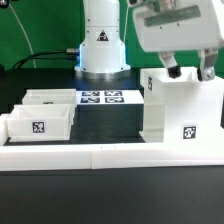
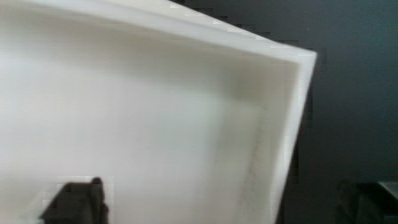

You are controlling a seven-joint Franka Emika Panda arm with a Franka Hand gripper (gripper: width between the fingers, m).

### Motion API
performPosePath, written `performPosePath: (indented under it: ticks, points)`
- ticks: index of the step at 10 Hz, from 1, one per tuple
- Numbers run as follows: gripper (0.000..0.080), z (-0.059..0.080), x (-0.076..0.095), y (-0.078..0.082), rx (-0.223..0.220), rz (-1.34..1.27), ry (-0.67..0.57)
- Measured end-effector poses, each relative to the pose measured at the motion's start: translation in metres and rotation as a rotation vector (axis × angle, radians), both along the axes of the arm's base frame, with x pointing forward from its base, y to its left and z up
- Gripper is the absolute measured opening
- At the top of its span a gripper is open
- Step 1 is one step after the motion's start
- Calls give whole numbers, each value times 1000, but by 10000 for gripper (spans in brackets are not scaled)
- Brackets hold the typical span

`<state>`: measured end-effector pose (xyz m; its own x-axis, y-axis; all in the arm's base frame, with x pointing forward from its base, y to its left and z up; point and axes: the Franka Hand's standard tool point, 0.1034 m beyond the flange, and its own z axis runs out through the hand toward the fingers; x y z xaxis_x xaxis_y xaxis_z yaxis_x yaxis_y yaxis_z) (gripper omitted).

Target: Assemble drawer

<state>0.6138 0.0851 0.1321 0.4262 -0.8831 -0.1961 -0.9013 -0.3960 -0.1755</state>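
Observation:
The drawer's tall white box (image 1: 180, 108) stands upright at the exterior view's right, a tag low on its front. My gripper (image 1: 190, 72) hangs just over its top edge, open and holding nothing. In the wrist view the box's side wall (image 2: 281, 120) runs between my fingers: one dark fingertip (image 2: 75, 202) is on the inner side, the other is at the frame edge over the dark table, and my gripper (image 2: 228, 206) straddles the wall without touching it. Two shallow white trays (image 1: 40, 124) (image 1: 52, 99) lie at the left, the nearer one tagged.
The marker board (image 1: 103, 98) lies flat between the trays and the box. The long low white border wall (image 1: 110, 156) runs along the front. The arm's white base (image 1: 103, 40) stands behind the marker board.

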Motion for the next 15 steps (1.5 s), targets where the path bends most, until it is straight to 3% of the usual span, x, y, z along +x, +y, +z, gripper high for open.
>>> performPosePath:
  ticks: [2,6,7,10,13,14,15]
  points:
    - [649,10,-10,-11,-5,79,-22]
    - [649,6,-10,-9,-25,321,-78]
    - [649,4,-14,-13,-49,446,-91]
    - [649,-4,-36,-51,-133,773,-129]
    - [649,-10,-43,-110,-141,1011,-187]
    - [649,-12,-46,-123,-141,1055,-192]
    - [649,-12,-45,-121,-150,1122,-201]
